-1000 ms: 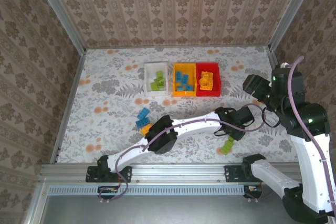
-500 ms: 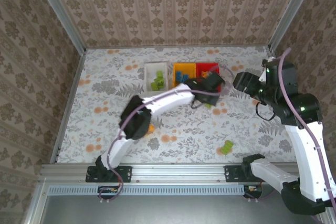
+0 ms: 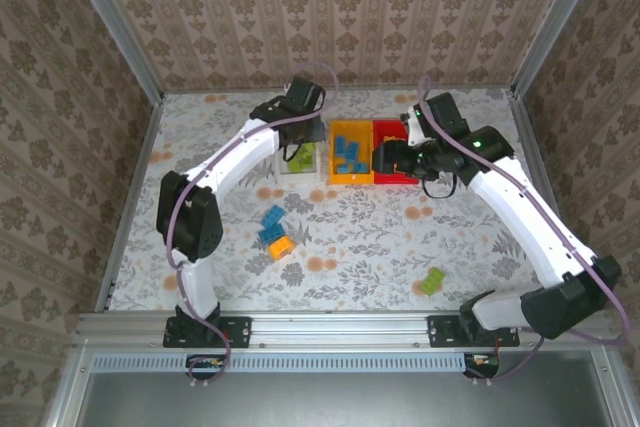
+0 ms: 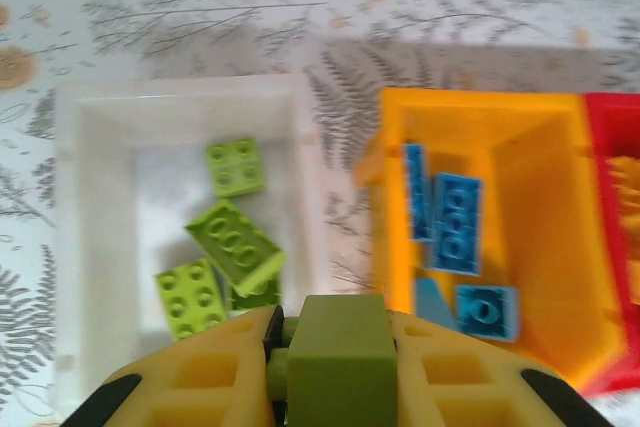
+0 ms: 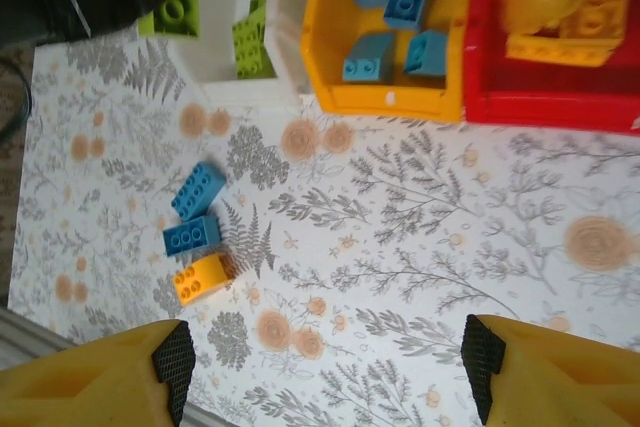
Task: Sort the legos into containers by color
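Observation:
My left gripper (image 4: 335, 332) is shut on a lime green lego (image 4: 337, 362) and hangs over the near end of the white container (image 4: 180, 92), which holds several green legos (image 4: 232, 245). From above, the left gripper (image 3: 298, 147) sits over that white container (image 3: 285, 129). The yellow-orange container (image 3: 350, 175) holds blue legos (image 4: 455, 222). My right gripper (image 3: 385, 159) hovers at the red container (image 3: 400, 129), open and holding nothing (image 5: 328, 377). Loose on the table lie two blue legos (image 3: 272, 215) (image 3: 270, 234), an orange one (image 3: 281, 246) and a green one (image 3: 432, 281).
The three containers stand side by side at the back of the flowered table (image 3: 350, 247). Patterned walls close in the back and both sides. In the right wrist view the loose blue legos (image 5: 197, 190) and the orange one (image 5: 202, 278) lie above my left finger.
The left arm swung from the table's right front to the white container, carrying a green lego. The right arm reached in from the right edge to the red container.

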`<action>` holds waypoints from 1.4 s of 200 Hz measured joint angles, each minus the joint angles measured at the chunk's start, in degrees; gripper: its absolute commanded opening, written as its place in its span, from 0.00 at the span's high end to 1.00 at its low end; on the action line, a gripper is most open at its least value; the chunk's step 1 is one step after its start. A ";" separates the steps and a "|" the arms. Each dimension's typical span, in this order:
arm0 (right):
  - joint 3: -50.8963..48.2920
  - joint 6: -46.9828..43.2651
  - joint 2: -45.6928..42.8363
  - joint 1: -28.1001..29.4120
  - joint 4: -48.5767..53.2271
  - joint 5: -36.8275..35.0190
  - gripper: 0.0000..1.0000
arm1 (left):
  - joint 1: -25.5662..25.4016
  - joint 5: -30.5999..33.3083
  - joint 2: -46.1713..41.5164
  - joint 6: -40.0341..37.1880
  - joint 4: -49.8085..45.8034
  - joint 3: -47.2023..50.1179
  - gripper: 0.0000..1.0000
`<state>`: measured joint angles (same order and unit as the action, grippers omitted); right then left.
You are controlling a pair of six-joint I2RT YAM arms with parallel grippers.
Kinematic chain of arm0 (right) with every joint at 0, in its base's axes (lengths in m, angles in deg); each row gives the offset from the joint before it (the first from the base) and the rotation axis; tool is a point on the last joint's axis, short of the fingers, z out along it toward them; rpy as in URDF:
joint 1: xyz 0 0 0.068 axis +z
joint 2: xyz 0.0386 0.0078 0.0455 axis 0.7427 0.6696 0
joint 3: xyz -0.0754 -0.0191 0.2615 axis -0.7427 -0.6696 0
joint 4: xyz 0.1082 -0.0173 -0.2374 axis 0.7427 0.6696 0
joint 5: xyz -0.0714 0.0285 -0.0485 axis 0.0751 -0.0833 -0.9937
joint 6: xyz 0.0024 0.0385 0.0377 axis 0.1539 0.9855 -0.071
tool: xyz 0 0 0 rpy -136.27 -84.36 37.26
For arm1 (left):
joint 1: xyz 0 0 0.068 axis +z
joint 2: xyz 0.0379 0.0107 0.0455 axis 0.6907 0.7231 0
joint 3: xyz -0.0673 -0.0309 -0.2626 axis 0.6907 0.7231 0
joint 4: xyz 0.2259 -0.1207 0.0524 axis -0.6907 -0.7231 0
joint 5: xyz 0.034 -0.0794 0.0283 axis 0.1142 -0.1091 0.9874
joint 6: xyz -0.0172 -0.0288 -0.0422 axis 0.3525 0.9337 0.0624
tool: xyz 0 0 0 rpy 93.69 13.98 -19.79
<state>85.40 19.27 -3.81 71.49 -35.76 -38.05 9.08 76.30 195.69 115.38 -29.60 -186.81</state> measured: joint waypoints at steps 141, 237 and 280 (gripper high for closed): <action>-8.17 -4.02 6.97 0.00 -1.77 6.21 0.26 | 5.09 4.85 17.99 -2.71 -8.74 -13.84 0.58; -9.14 -13.42 9.29 12.50 -3.50 5.14 0.17 | 4.07 4.24 15.34 -2.86 -10.75 -13.90 0.44; -9.53 -18.05 16.09 24.28 -6.67 2.34 0.11 | 3.82 3.78 -2.62 0.83 -10.38 -2.05 0.34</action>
<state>75.87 1.21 12.28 95.78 -42.42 -35.71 12.90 80.08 193.07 116.21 -39.98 -188.86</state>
